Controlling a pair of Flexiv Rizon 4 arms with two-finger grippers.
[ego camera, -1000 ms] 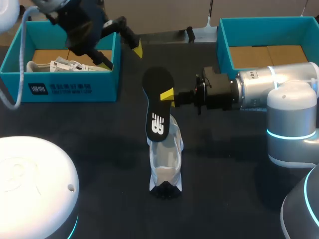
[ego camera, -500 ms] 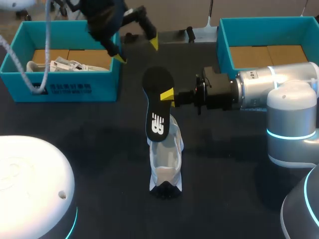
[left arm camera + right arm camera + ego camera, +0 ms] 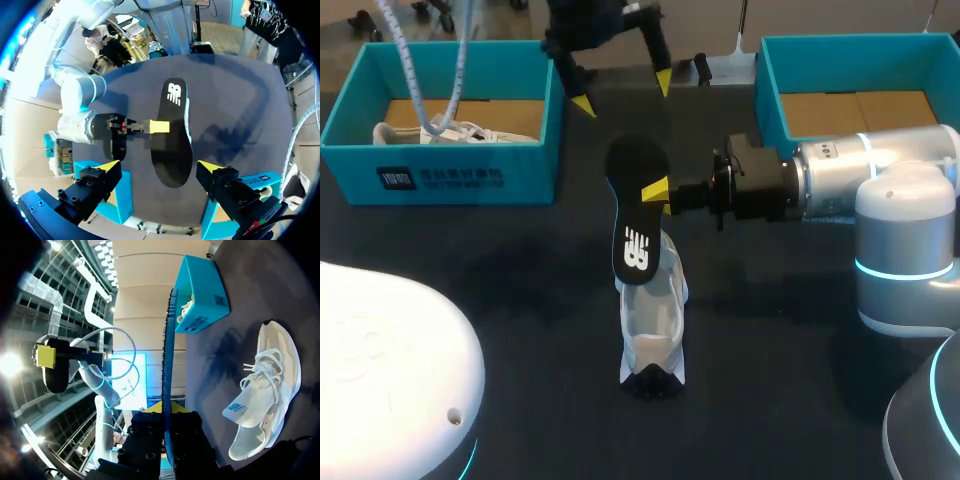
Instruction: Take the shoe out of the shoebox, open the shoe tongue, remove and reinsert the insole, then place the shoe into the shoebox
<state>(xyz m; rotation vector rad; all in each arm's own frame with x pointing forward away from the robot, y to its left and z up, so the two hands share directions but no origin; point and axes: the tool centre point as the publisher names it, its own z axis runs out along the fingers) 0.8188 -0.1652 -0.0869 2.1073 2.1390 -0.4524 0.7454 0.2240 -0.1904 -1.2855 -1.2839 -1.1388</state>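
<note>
Two teal boxes stand at the far side of the dark table [image 3: 520,280]: the left shoebox [image 3: 440,175] has a dark label with white print on its front wall, too small to read well, and the right shoebox [image 3: 840,70] shows only its brown cardboard floor. A second shoe [image 3: 450,132], white with laces, lies inside the left shoebox, partly hidden by its wall. The insole [image 3: 635,215] is black with a white logo near its lower end, and from the right wrist view it shows a thin blue edge. The right gripper [image 3: 658,190] is closed on the insole from its side and holds it in the air over the shoe [image 3: 655,330]. The shoe is white and pale grey, with white laces and a small blue mark on the tongue, and it stands on the table between the two boxes, nearer to me. Its far end is covered by the insole, so I cannot tell if they touch. The left gripper [image 3: 623,93] hangs over the far table edge, fingers wide apart, holding nothing.
</note>
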